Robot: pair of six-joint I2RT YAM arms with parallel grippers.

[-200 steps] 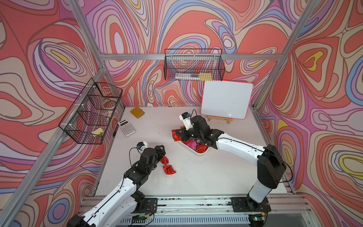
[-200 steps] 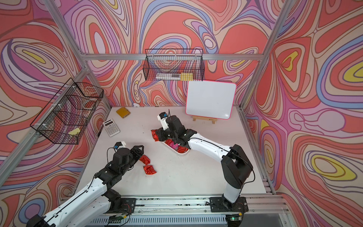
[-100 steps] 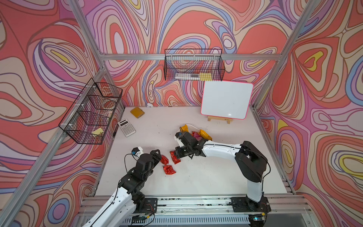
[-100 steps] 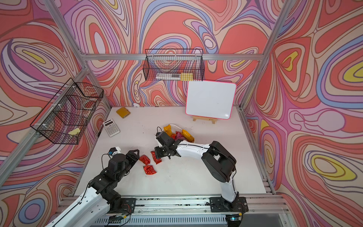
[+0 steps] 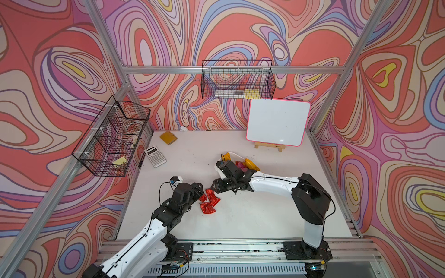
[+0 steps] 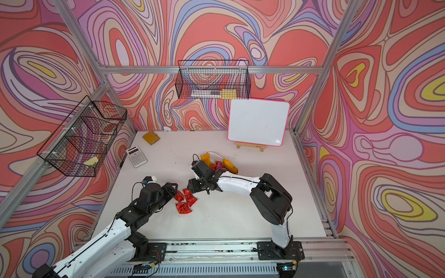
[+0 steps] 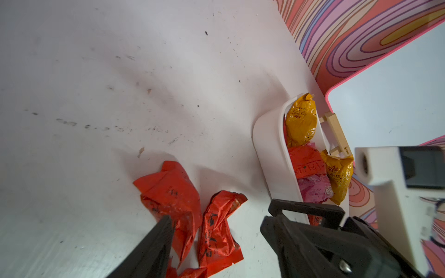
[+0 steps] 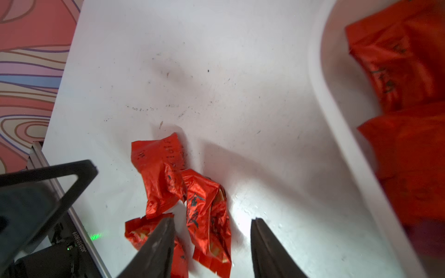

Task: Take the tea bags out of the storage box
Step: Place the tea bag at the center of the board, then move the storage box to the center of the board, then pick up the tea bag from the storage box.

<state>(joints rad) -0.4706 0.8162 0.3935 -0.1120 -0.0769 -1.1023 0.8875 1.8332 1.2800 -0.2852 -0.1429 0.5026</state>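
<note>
Three red tea bags [image 5: 208, 202] lie in a small heap on the white table, front-left of the storage box [image 5: 234, 153]. The box is a white tray, mostly hidden under my right arm in both top views. The left wrist view shows its wall [image 7: 272, 149] and yellow, red and pink tea bags [image 7: 301, 125] inside. My right gripper [image 8: 212, 220] hangs open just over the heap, with nothing between its fingers. My left gripper [image 7: 216, 221] is open on the heap's other side, low over the table, gripping nothing.
A calculator [image 5: 155, 156] and a mustard-yellow pad [image 5: 168, 137] lie at the back left. A pink-edged whiteboard [image 5: 278, 122] stands on a wooden easel behind the box. Wire baskets hang on the left wall [image 5: 113, 139] and the back wall [image 5: 237, 81].
My right gripper carried a red tea bag from the box to the heap, then opened and let it drop beside the other two. The left arm barely moved.
</note>
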